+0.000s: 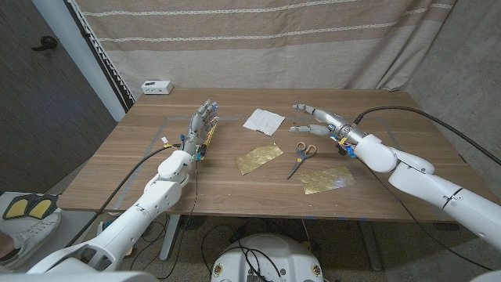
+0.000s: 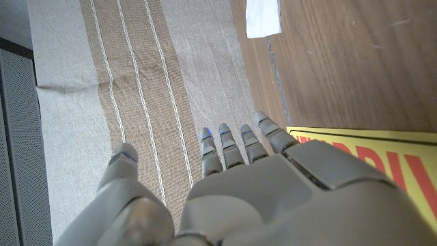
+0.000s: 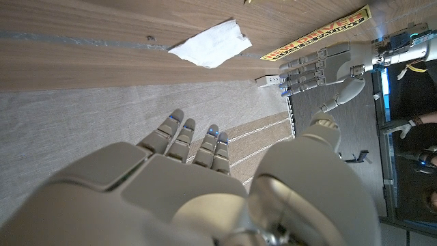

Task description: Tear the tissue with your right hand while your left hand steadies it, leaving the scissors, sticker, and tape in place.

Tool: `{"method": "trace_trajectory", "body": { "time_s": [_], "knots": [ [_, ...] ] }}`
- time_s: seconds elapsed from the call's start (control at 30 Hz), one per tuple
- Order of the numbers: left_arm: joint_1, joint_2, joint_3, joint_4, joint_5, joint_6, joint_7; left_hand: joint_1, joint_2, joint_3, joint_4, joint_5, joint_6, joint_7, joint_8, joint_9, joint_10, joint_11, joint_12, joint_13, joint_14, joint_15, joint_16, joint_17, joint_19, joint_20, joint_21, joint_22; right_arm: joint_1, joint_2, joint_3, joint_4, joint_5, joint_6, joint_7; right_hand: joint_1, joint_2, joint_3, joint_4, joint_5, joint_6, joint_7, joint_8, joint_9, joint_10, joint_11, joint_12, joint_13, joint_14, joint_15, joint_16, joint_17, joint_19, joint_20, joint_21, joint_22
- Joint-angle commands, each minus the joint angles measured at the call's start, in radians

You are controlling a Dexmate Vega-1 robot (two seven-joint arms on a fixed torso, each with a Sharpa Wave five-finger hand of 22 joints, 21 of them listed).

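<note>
In the head view, the tissue (image 1: 264, 121) is being shown lying flat on the far middle of the wooden table (image 1: 117, 168), between the two hands and touched by neither. The left hand (image 1: 201, 127) is being held left of it, fingers extended close together and nothing gripped. The right hand (image 1: 317, 119) is being held just right of the tissue, fingers spread and empty. The scissors (image 1: 298, 157) are being shown nearer the front edge, between two gold foil sheets (image 1: 259, 157).

In the left wrist view, the left hand (image 2: 273, 184) is being seen from behind, fingers straight, with the tissue (image 2: 263, 17) lying well beyond them. A yellow printed strip (image 2: 382, 147), possibly the sticker, is being partly covered by the hand.

In the right wrist view, the right hand (image 3: 184, 191) is being seen with fingers extended toward the tissue (image 3: 207, 46), without contact.
</note>
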Motion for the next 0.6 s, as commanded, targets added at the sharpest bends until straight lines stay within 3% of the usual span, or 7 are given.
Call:
{"method": "trace_trajectory", "body": {
  "time_s": [0.03,0.07,0.17,0.43,0.6],
  "knots": [
    [0.003,0.007,0.004,-0.008,-0.003,0.017,-0.004,-0.019,-0.002,-0.008,0.001,0.009,0.005,-0.001,0.006,0.001,0.008,-0.003,0.004,0.004,0.005,-0.104,0.008,0.002,0.009,-0.075,0.003,0.005,-0.022,-0.010,0.023,0.028,-0.064,0.082,-0.028,0.014,-0.009,-0.008,-0.004,0.010,0.032,0.001,0.011,0.002,0.028,-0.001,0.012,0.002,0.026,-0.171,0.008,0.002,0.019,-0.080,0.006,0.004],
    [0.004,0.006,0.004,-0.009,-0.002,0.015,-0.002,-0.021,-0.003,-0.009,0.002,0.009,0.005,-0.001,0.006,0.001,0.008,0.000,0.004,0.004,0.005,-0.105,0.008,0.002,0.009,-0.075,0.003,0.005,-0.023,-0.010,0.025,0.030,-0.068,0.089,-0.032,0.023,-0.010,-0.006,-0.006,0.017,0.075,-0.026,0.021,0.003,0.041,-0.013,0.015,0.002,0.037,-0.173,0.007,0.002,0.026,-0.082,0.004,0.004],
    [0.005,0.007,0.004,-0.011,-0.002,0.015,-0.001,-0.028,-0.003,-0.013,0.004,0.010,0.005,-0.001,0.005,0.001,0.007,-0.002,0.003,0.004,0.004,-0.105,0.008,0.002,0.010,-0.074,0.004,0.005,-0.021,-0.017,0.026,0.028,-0.093,0.098,-0.027,0.036,-0.008,-0.004,-0.008,0.026,0.123,-0.042,0.029,0.001,0.079,-0.031,0.025,0.001,0.060,-0.174,0.009,0.003,0.053,-0.093,0.008,0.004],
    [0.013,0.009,0.005,-0.023,0.000,0.020,0.006,-0.041,-0.004,-0.022,0.008,0.012,0.007,-0.001,0.006,0.001,0.008,-0.004,0.003,0.004,0.005,-0.104,0.008,0.002,0.012,-0.074,0.004,0.005,-0.013,-0.033,0.025,0.019,-0.126,0.104,0.013,0.048,-0.009,-0.002,-0.012,0.031,0.118,-0.029,0.020,0.001,0.078,-0.022,0.021,0.001,0.072,-0.175,0.008,0.002,0.060,-0.096,0.006,0.004],
    [0.015,0.009,0.005,-0.028,0.002,0.021,0.010,-0.046,-0.004,-0.025,0.009,0.013,0.008,-0.001,0.005,0.001,0.010,-0.002,0.004,0.004,0.006,-0.105,0.008,0.002,0.012,-0.074,0.004,0.005,-0.006,-0.042,0.017,0.011,-0.197,0.114,0.005,0.057,-0.014,-0.003,-0.014,0.036,0.112,-0.029,0.012,0.001,0.070,-0.019,0.015,0.000,0.067,-0.176,0.002,0.002,0.031,-0.092,-0.008,0.004]
  ]
}}
